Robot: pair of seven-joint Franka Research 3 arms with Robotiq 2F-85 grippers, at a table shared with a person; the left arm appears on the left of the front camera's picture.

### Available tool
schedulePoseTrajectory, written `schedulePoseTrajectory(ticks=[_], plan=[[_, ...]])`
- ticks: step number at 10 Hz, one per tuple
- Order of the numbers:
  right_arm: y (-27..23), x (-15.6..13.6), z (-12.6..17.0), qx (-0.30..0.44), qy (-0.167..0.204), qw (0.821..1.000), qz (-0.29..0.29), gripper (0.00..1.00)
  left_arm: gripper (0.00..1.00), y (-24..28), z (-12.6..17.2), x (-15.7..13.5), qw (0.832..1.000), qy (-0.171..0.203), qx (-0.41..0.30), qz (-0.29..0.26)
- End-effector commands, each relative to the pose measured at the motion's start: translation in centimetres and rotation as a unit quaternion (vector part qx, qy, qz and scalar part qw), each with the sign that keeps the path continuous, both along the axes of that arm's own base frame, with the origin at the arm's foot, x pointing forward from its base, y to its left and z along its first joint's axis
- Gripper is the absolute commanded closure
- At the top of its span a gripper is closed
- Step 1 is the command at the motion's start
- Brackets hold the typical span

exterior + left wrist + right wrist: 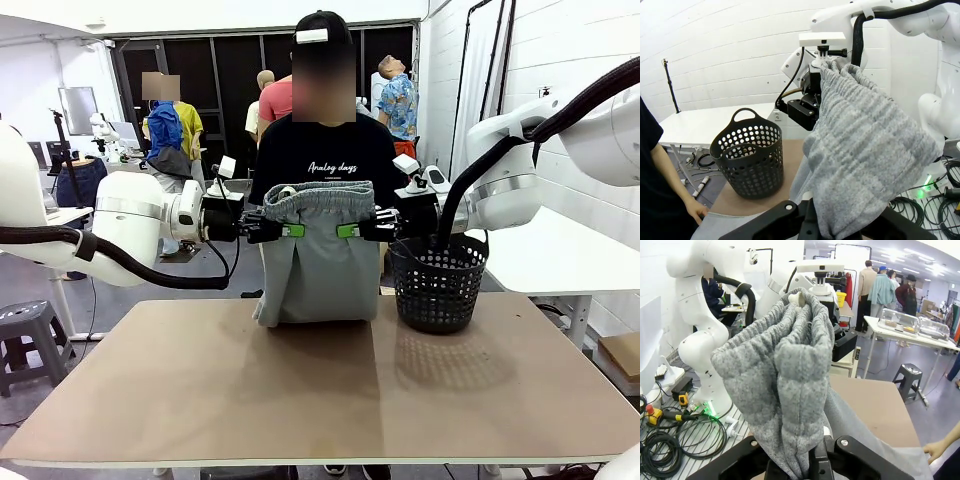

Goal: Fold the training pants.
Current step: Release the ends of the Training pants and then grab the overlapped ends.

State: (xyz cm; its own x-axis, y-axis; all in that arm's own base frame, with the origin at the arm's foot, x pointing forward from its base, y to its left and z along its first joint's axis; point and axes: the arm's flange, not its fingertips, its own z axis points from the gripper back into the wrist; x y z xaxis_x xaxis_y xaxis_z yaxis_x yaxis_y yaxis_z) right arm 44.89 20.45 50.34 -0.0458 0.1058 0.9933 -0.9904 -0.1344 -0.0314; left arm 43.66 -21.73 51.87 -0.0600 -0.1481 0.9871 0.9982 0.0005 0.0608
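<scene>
At far edge of table [300, 400], training pants [318, 265] left of basket [437, 285].

Non-task stuff: basket, tables, stool, cables.
Black perforated basket [437, 283] sits upright on the tan table [320, 400], right of centre near the far edge. Person in a black T-shirt [325, 155] stands behind the table. Grey stool [25, 335] on the floor to the left. White side table [560, 250] behind the basket. Cable tangle [665, 440] on the floor.

A robotics lab: beyond the table [320, 400], a workbench [872, 320] and people [875, 287]; beside it, floor cables [660, 447] (tangled).
</scene>
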Motion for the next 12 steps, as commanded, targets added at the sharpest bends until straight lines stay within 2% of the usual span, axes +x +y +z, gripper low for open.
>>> schedulePoseTrajectory(ticks=[1, 12], plan=[[0.02, -0.17, 0.17, 0.008, 0.002, 1.000, 0.002, 1.00, 1.00, -0.19, 0.33, -0.16, 1.000, -0.006, -0.008, 0.006], [0.02, -0.17, 0.17, 0.008, 0.002, 1.000, 0.002, 1.00, 1.00, -0.19, 0.33, -0.16, 1.000, -0.006, -0.008, 0.006]])
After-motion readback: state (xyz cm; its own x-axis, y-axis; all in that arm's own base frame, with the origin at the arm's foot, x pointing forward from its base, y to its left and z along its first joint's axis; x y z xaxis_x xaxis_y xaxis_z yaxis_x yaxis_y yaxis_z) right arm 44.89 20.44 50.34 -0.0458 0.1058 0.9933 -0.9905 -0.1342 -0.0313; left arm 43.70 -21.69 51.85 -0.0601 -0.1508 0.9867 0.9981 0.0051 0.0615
